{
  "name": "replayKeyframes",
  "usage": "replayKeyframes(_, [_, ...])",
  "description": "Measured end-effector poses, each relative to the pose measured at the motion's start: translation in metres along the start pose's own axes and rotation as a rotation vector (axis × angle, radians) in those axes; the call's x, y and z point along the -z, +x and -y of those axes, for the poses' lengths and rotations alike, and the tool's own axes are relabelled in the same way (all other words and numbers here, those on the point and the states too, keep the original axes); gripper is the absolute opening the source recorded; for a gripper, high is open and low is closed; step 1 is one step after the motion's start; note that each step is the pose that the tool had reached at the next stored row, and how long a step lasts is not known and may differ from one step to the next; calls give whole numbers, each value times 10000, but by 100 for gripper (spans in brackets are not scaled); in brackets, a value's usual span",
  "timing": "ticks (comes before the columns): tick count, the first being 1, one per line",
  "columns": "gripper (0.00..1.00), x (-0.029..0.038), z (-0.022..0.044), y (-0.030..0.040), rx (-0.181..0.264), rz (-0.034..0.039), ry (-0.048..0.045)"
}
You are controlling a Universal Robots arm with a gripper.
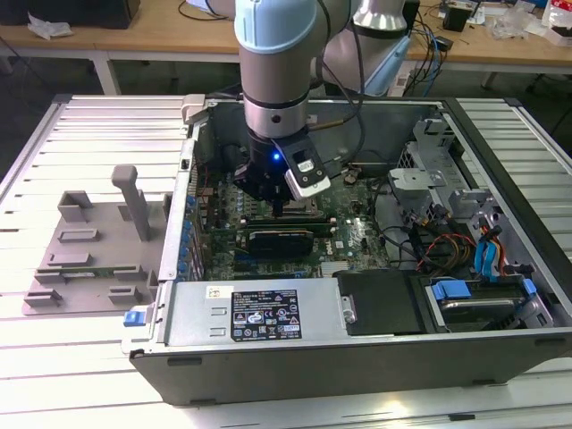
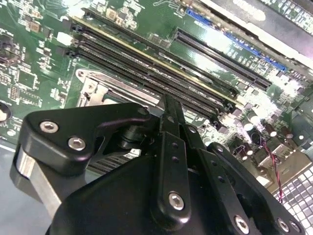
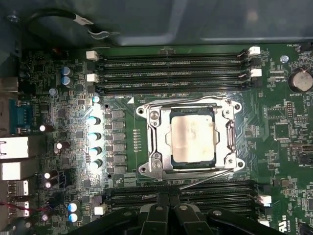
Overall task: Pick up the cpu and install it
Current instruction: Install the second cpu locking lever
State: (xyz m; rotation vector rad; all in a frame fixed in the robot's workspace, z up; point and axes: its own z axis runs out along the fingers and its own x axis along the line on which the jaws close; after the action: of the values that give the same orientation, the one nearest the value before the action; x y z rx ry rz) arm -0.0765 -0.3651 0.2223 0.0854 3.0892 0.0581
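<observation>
The open computer case (image 1: 375,313) fills the middle of the exterior view, with the arm reaching down into it at about 11 o'clock from the case's centre, and the gripper (image 1: 279,207) hangs just above the motherboard (image 1: 344,237). In the first wrist view the cpu (image 3: 192,134) already lies flat inside the socket frame (image 3: 190,134), its silver top bare and square to the frame. The gripper (image 3: 168,215), at 6 o'clock from the chip, carries nothing, its fingers pressed together. As I judge it, doing this step well means checking that the chip sits level in its recess with no corner riding on the frame. Obstacles crowd in: memory slots (image 3: 173,68) run at 12 o'clock of the socket, more slots (image 3: 186,196) lie at 6 o'clock between chip and fingers, a row of capacitors (image 3: 94,134) stands at 9 o'clock, and a thin latch lever (image 3: 208,178) slants along the frame's near edge.
</observation>
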Motion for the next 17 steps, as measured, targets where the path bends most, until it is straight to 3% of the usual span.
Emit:
replayKeyframes(2, [11,-23,4,41,0,-3,-10])
replayKeyframes(4, [11,-33,4,45,-13,-18,-297])
replayKeyframes(5, [11,-40,4,46,-19,-20,-361])
replayKeyframes(8, [11,-91,7,50,-18,-25,-374])
replayKeyframes(12, [11,-112,11,84,-20,-28,-396])
replayKeyframes(13, [11,-130,12,86,-21,-31,-441])
replayKeyframes(14, [11,-139,12,86,-30,-37,-592])
replayKeyframes(17, [11,-155,16,88,-41,-48,-807])
